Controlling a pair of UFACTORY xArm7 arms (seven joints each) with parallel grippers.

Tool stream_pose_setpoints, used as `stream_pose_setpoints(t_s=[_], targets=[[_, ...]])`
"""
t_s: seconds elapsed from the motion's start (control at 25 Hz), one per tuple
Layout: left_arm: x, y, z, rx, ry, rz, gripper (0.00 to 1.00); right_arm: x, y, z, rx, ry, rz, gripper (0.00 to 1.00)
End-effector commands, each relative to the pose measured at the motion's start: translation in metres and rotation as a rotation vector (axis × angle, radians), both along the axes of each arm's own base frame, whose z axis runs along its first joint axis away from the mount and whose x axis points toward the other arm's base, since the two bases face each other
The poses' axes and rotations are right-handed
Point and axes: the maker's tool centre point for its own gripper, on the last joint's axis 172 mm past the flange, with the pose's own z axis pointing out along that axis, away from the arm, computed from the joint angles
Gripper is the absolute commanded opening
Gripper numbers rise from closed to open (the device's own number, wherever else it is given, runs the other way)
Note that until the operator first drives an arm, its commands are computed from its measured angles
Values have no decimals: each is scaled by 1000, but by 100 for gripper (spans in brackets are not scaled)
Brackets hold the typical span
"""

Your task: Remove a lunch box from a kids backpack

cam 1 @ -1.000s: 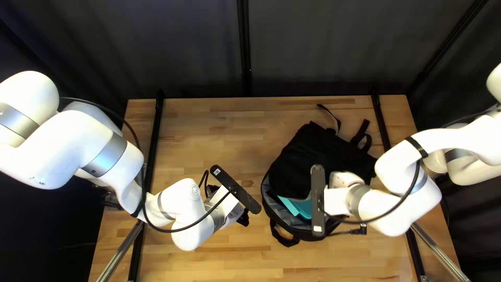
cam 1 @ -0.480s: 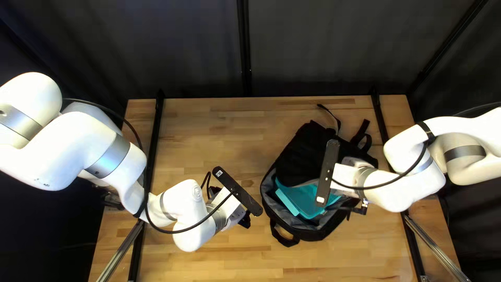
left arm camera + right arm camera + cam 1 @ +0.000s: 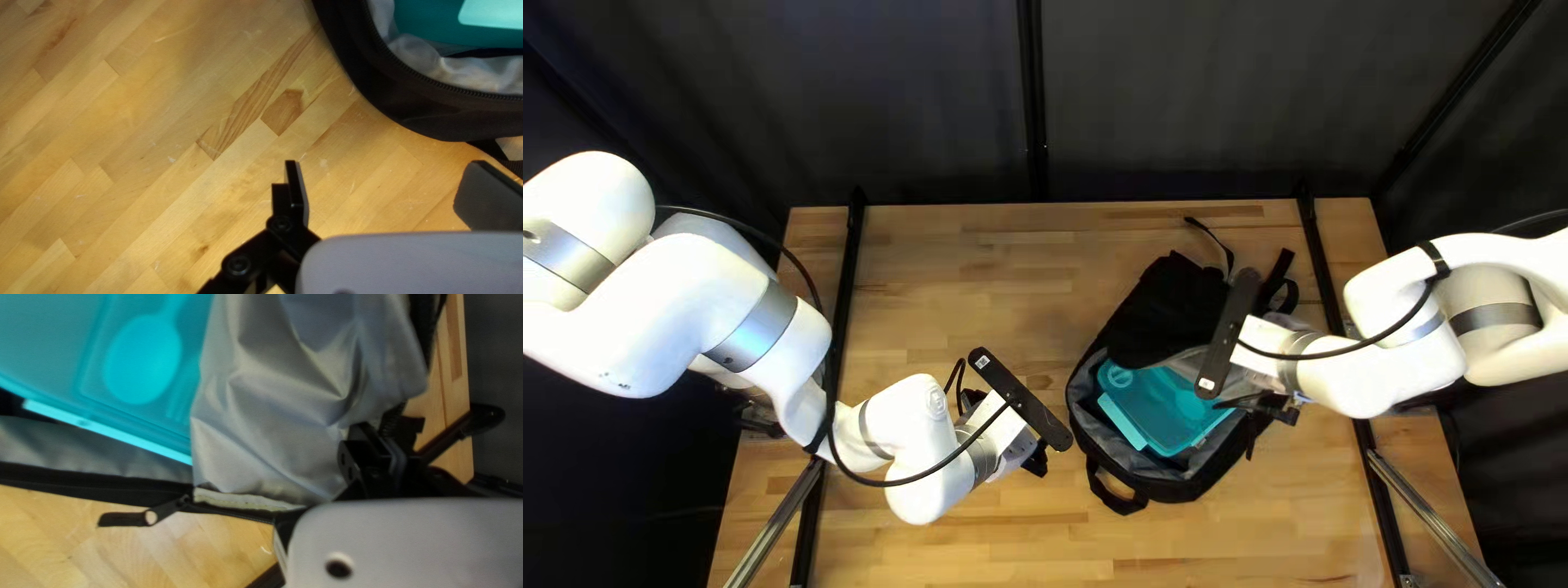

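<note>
Though its long axis hides, the lunch box points cornerwise nearward.

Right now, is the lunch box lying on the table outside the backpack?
No, the teal lunch box lies inside the open backpack, with the bag's dark rim curving around its near side.

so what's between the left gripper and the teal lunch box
Going from the left gripper to the lunch box, the left wrist view shows bare tabletop, then the backpack's black zippered rim and grey lining.
</note>
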Motion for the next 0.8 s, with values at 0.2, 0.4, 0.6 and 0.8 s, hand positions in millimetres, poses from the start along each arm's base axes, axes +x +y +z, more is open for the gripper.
stream_pose_setpoints(t_s=[0.2,0.4,0.6,0.8], targets=[[-2,0,-2,-1,-1,2,100,-5,-14,-14,27,14,-40,96],[-3,-2,-3,-1,-2,-1,100,18,2,-6,43,10,-1,100],[-2,-4,-4,0,-4,-4,100,51,33,-6,72,5,69,100],[-4,-7,-7,0,-6,-3,100,78,62,-7,95,5,151,100]])
